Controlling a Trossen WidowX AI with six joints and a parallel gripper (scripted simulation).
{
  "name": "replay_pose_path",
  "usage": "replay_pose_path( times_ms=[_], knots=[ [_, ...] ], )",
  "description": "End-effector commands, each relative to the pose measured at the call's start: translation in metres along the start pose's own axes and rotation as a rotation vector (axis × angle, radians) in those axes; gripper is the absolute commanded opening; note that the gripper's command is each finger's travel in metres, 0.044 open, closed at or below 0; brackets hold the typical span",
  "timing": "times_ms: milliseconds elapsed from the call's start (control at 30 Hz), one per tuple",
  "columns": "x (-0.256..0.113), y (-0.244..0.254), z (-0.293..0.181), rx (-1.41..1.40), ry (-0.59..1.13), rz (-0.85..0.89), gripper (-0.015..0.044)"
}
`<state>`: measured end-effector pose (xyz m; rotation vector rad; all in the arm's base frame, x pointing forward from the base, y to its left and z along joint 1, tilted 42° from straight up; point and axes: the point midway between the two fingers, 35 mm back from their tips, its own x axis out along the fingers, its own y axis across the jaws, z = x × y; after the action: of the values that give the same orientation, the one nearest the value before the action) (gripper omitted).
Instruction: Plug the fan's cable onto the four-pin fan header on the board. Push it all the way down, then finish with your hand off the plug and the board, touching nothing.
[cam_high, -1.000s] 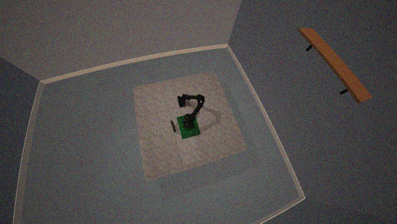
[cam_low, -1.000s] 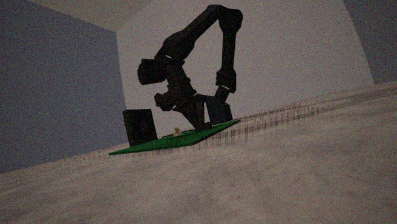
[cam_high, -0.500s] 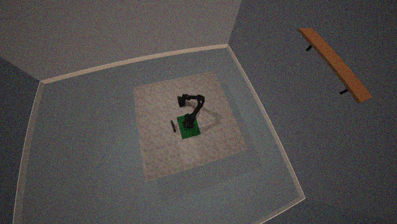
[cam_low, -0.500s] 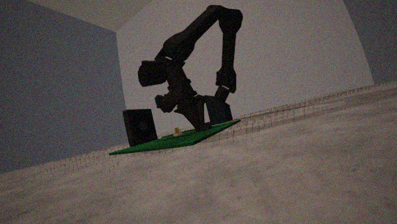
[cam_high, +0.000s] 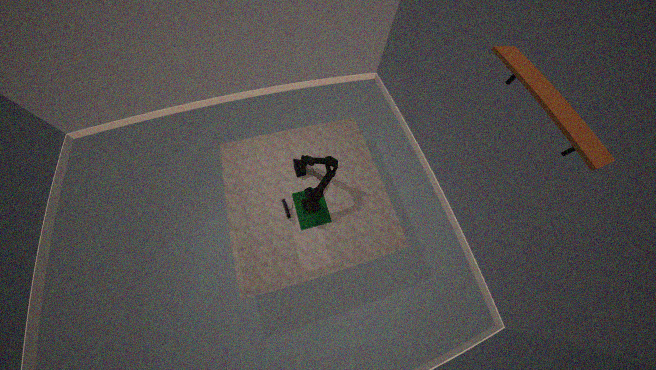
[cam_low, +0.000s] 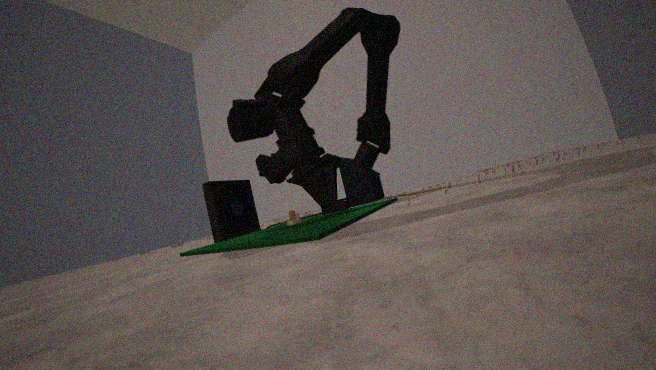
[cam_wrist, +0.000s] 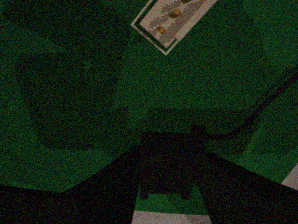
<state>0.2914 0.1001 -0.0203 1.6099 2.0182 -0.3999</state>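
The green board (cam_high: 317, 219) (cam_low: 295, 233) (cam_wrist: 200, 82) lies flat. My gripper (cam_high: 311, 204) (cam_low: 332, 206) (cam_wrist: 167, 154) is low over it, shut on the dark plug (cam_wrist: 167, 160). The plug is at or just above the board's surface; any gap is too dark to tell. Its thin black cable (cam_wrist: 270, 102) runs off to the upper right in the wrist view. The pale-outlined fan header (cam_wrist: 175, 22) (cam_low: 293, 217) lies at the top of the wrist view, apart from the plug and set diagonally to it. Brass pins show in it; its far end is cut off.
The dark upright fan (cam_high: 286, 208) (cam_low: 232, 212) stands beside the board, on the header's side in the exterior view. The arm's base (cam_high: 300, 168) (cam_low: 365, 185) stands on the speckled mat (cam_high: 265, 260) behind the board. An orange shelf (cam_high: 555, 107) is on the wall, far from the arm.
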Motion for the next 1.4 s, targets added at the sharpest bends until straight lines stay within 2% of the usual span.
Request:
replay_pose_path(
  times_ms=[0, 800, 1367],
  knots=[
    [-0.011, 0.003, -0.002, -0.011, -0.009, 0.004, 0.0000],
    [-0.077, 0.000, -0.019, -0.008, -0.004, 0.001, 0.0000],
    [-0.074, -0.003, -0.030, -0.542, -0.163, -0.058, 0.0000]
  ],
)
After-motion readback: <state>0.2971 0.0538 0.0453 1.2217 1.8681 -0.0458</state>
